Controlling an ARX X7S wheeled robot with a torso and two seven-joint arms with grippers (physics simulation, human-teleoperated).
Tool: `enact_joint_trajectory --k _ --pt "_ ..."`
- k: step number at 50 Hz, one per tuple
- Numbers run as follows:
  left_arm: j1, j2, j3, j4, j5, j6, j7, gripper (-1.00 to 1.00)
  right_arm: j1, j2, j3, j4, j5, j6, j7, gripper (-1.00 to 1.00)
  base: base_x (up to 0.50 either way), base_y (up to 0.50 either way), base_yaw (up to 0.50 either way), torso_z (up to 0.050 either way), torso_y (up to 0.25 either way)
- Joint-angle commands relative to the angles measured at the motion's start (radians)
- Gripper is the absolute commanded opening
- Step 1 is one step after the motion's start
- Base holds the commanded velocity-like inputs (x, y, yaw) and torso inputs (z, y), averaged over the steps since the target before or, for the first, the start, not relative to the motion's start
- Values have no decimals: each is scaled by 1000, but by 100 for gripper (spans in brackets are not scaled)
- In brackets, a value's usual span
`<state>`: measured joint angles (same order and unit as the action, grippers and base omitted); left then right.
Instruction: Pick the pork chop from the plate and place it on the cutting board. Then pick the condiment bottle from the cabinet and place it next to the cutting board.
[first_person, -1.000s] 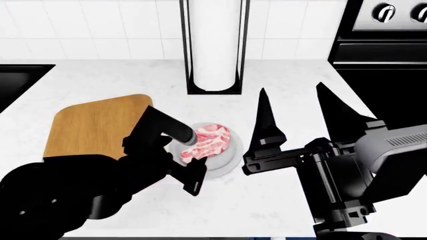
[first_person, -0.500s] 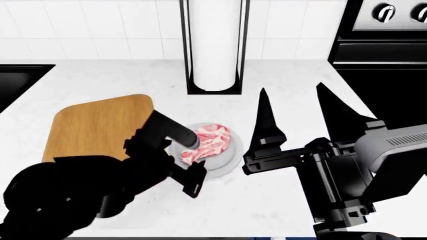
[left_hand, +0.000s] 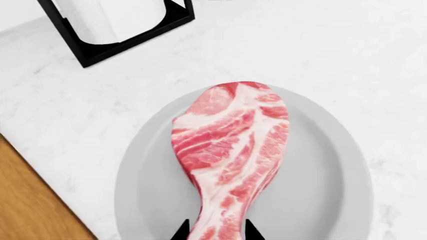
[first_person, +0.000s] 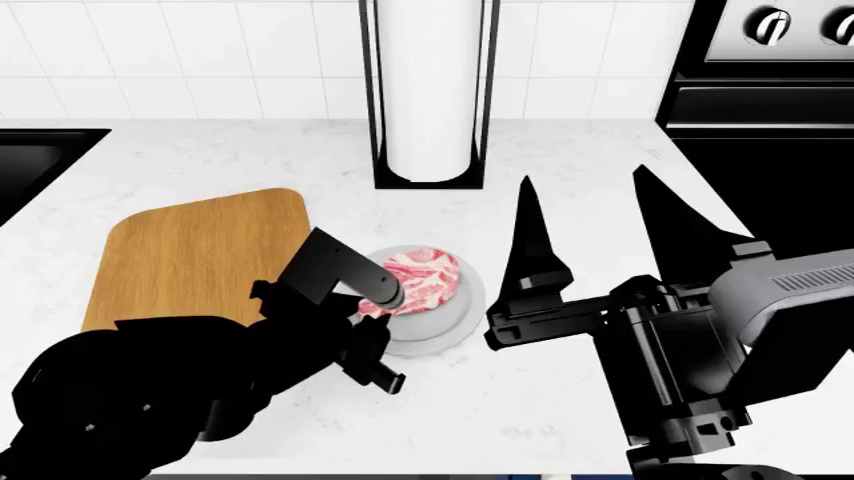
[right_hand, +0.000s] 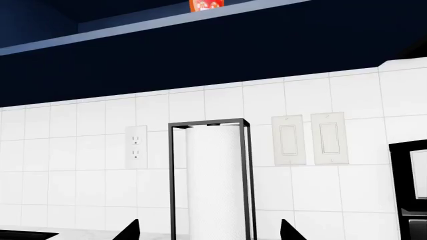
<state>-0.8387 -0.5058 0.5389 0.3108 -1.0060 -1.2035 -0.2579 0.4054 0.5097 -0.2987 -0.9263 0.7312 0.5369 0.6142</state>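
The pork chop (left_hand: 230, 145), pink-red with white fat, lies on the small pale-grey plate (left_hand: 320, 190) with its narrow end toward my left gripper (left_hand: 217, 232). The two black fingertips press that narrow end from both sides. In the head view the left gripper (first_person: 374, 310) covers the near end of the chop (first_person: 424, 280) on the plate (first_person: 454, 325). The wooden cutting board (first_person: 194, 250) lies just left of the plate. My right gripper (first_person: 583, 180) is open and empty, pointing up to the right of the plate. The base of the orange-red condiment bottle (right_hand: 202, 5) shows on the cabinet shelf.
A white paper-towel roll in a black wire stand (first_person: 430, 90) stands behind the plate, against the tiled wall. A black stove (first_person: 774, 80) is at the right and a dark sink (first_person: 34, 160) at the far left. Outlet and switches (right_hand: 307, 137) are on the wall.
My left gripper has shifted slightly toward the counter's front and settled round the chop's narrow end. The chop stays on the plate. The right arm has not moved.
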Motion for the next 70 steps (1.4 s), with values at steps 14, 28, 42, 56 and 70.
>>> enact_joint_trajectory --k 14,28,42,56,70 --pt "-5 -4 2 0 38 51 -18 -100 3 10 -4 -6 5 -6 12 100 0 0 0 0 0" --pt "-4 -10 2 32 40 77 -14 -100 6 15 -11 -7 6 -5 20 100 0 0 0 0 0" --pt "2 -22 -58 85 -6 93 -42 -100 7 23 -14 -13 10 -7 29 100 0 0 0 0 0" --pt "39 -70 -138 173 -41 118 -102 -100 6 30 -15 -26 12 -10 41 100 0 0 0 0 1" --pt "114 -182 -130 297 137 200 -192 -100 11 35 -18 -30 19 -12 52 100 0 0 0 0 0"
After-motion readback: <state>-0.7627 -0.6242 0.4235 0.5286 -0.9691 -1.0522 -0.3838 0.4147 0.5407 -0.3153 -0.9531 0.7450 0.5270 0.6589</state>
